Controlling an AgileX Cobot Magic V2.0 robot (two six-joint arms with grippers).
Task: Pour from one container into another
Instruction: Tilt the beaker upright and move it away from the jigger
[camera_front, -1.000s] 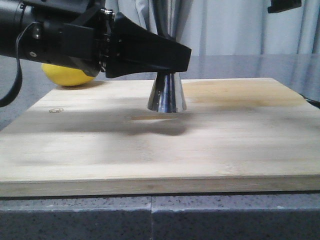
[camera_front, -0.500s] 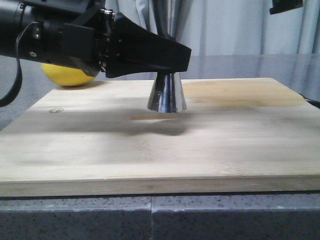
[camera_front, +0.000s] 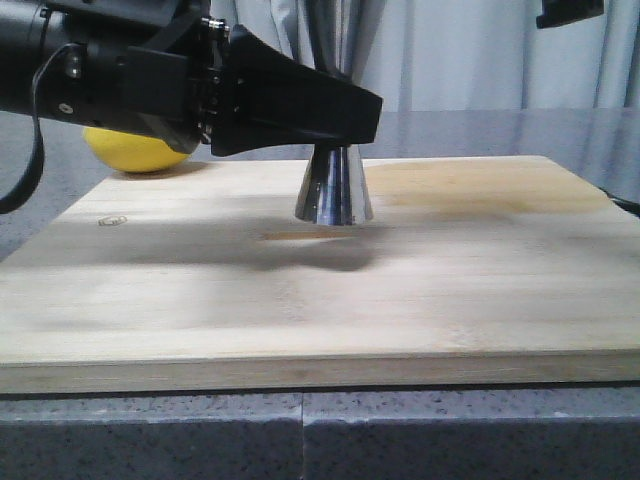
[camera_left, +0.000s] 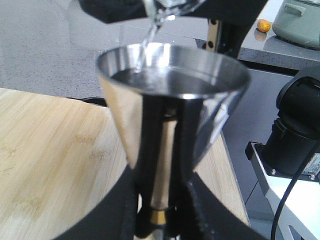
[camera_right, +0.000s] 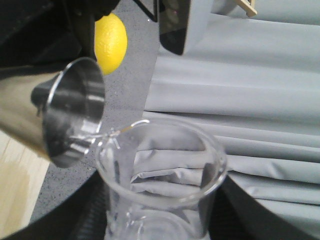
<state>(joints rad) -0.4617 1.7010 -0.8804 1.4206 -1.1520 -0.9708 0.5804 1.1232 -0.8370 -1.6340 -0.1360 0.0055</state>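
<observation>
Front view: no legible writing on any item. The left arm reaches in level from the left, and its black left end effector (camera_front: 345, 125) sits at the waist of the steel jigger (camera_front: 334, 190), which is held upright just above the wooden board (camera_front: 320, 290). The board lies on the grey tabletop (camera_front: 300, 435). A lemon (camera_front: 135, 150) rests behind the board's far left corner, partly hidden by the arm. A small black part of the right arm shows at the upper right corner; the right end effector itself cannot be seen in this view.

Left wrist view: the left end effector (camera_left: 160, 210) is narrowly closed, its black fingers (camera_left: 192, 165) flanking the jigger (camera_left: 170, 105) just above the gold band. The upper cone holds clear liquid. A thin clear stream falls into it from the spout of the glass beaker (camera_left: 167, 7), tilted just above the rim.

Right wrist view: the right end effector (camera_right: 160, 220) holds the beaker (camera_right: 160, 185) between dark fingers (camera_right: 82, 215); no printed markings can be read. The spout points at the jigger (camera_right: 70, 112), with a thin stream bridging the two. The lemon (camera_right: 111, 42) lies beyond on the tabletop (camera_right: 130, 75).
</observation>
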